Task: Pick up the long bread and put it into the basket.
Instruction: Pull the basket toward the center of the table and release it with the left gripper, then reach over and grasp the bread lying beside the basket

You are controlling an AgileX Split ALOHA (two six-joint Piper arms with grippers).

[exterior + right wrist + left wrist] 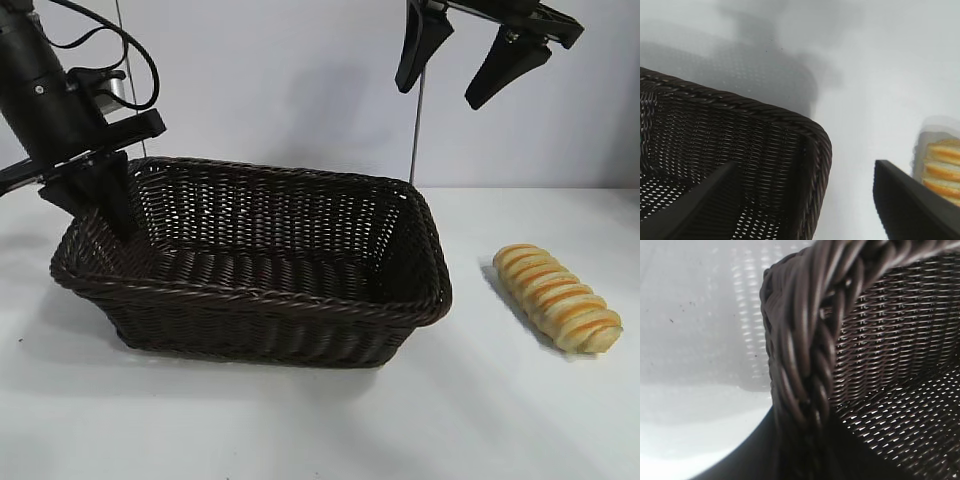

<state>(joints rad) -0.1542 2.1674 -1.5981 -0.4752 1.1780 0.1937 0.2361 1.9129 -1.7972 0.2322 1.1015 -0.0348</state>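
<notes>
The long bread, pale tan with orange stripes, lies on the white table to the right of the basket, apart from it. The dark woven basket stands at centre left with nothing in it. My left gripper is shut on the braided rim at the basket's far left corner. High above the basket's right end, my right gripper hangs open and holds nothing. In the right wrist view the gripper spans the basket's corner, and the bread shows just past one finger.
White table spreads in front of and to the right of the basket. A thin vertical pole stands behind the basket's right end, before a plain wall.
</notes>
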